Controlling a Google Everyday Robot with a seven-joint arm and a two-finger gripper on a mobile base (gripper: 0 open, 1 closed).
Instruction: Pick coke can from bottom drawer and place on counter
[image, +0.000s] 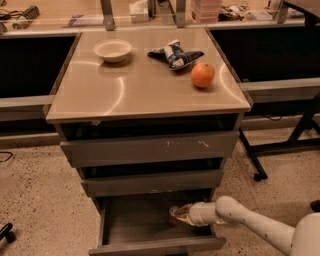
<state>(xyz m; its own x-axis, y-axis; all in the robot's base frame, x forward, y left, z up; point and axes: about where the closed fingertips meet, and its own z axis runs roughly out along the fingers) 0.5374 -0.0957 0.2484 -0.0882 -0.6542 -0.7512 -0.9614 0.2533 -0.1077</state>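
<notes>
The bottom drawer (135, 227) is pulled open below two other grey drawers. My white arm reaches in from the lower right, and the gripper (179, 216) sits inside the drawer at its right middle. A small reddish-brown shape at the gripper's tip looks like the coke can (173, 216); it is mostly covered by the gripper and low in the drawer. The beige counter (125, 90) on top of the cabinet carries other things, with no can on it.
On the counter are a white bowl (113, 50), a blue-and-white snack bag (175, 54) and an orange (202, 75). The two upper drawers (150, 147) stick out slightly above the gripper. A black table leg (255, 160) stands on the right, on a speckled floor.
</notes>
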